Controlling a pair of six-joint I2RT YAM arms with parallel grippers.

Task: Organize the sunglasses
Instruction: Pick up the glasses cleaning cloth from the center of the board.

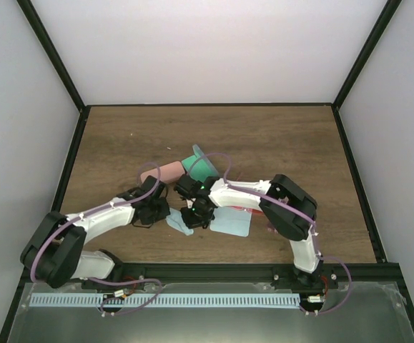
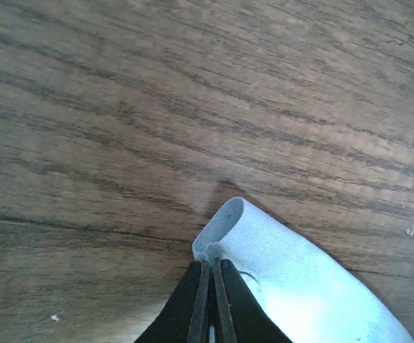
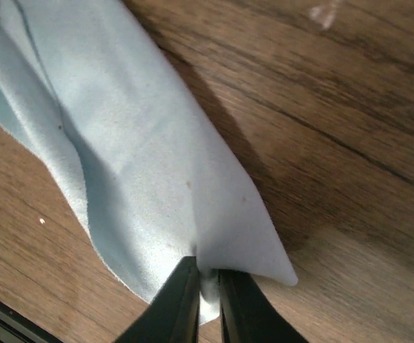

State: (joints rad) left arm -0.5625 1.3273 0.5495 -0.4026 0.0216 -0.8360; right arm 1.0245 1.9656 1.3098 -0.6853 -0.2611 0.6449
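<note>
Red sunglasses (image 1: 253, 211) mostly hidden — under right arm (image 1: 292, 212).

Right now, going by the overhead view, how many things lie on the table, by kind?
Cases: 2, a pink case and a teal case
Pale blue cloths: 2, a crumpled cloth and a flat cloth
Sunglasses: 1 in view, only a sliver of the red sunglasses showing under the right arm
Total: 5
</note>
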